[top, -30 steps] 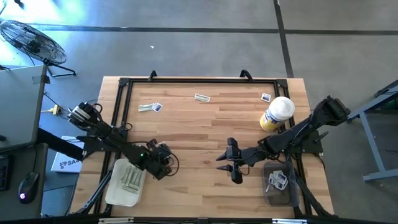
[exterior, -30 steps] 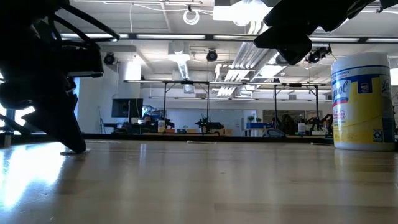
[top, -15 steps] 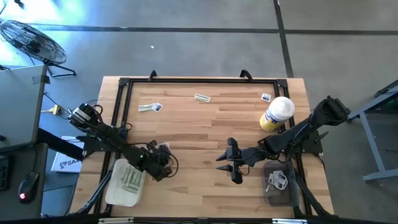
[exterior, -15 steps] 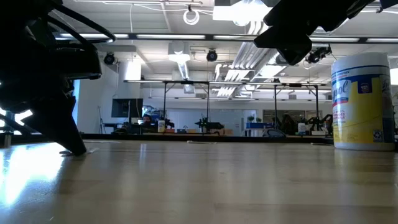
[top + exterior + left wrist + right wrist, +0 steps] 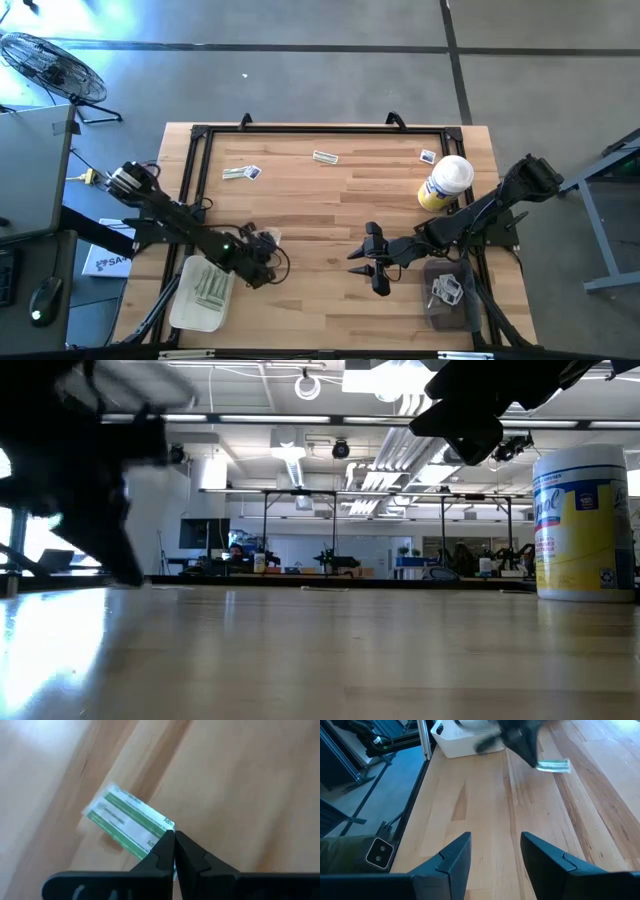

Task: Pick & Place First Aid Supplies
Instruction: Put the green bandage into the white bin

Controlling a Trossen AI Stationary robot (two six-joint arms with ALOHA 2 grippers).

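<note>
One strip packet (image 5: 129,819) is pinched by its end between the shut fingertips of the left gripper (image 5: 266,246), left of the table's centre, just beside the white bin (image 5: 183,305) already holding similar strips. Step in hand, by my judgement: pick completed, carry to the bin pending. Next move calls for a lift clear of the wood, then a short swing over the bin rim before release. Right gripper (image 5: 365,262) waits mid-table, jaws wide, holding nothing. Further packets (image 5: 240,172) lie near the far edge.
</note>
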